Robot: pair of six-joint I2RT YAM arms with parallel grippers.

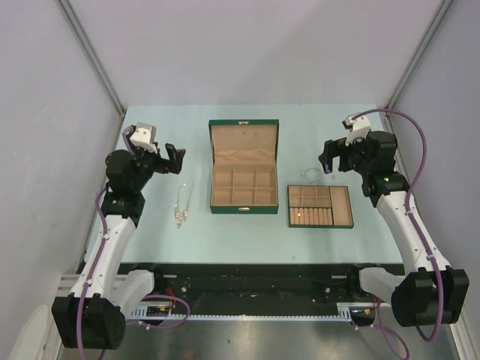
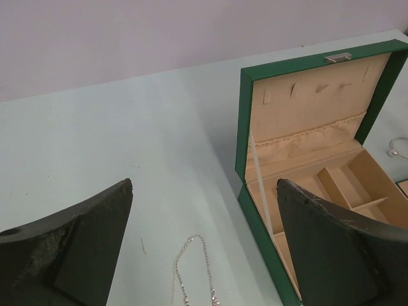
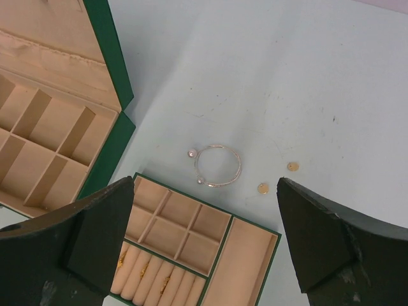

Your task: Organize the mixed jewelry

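A fine chain necklace [image 1: 181, 204] with a pale beaded cluster lies on the table left of the open green box [image 1: 243, 166]; its top loop shows in the left wrist view [image 2: 193, 268]. A thin silvery bangle [image 3: 217, 166] with two pearl ends lies beside the flat green tray [image 1: 320, 206], with two small gold discs [image 3: 263, 188] to its right. It also shows in the top view [image 1: 308, 174]. My left gripper [image 1: 174, 159] is open above the table, beyond the necklace. My right gripper [image 1: 331, 157] is open above the bangle and tray. Both are empty.
The box [image 2: 306, 159] stands lid-up with tan compartments. The tray [image 3: 191, 236] has small compartments, a long slot and ring rolls holding small gold pieces [image 3: 121, 258]. Grey walls enclose the table on three sides.
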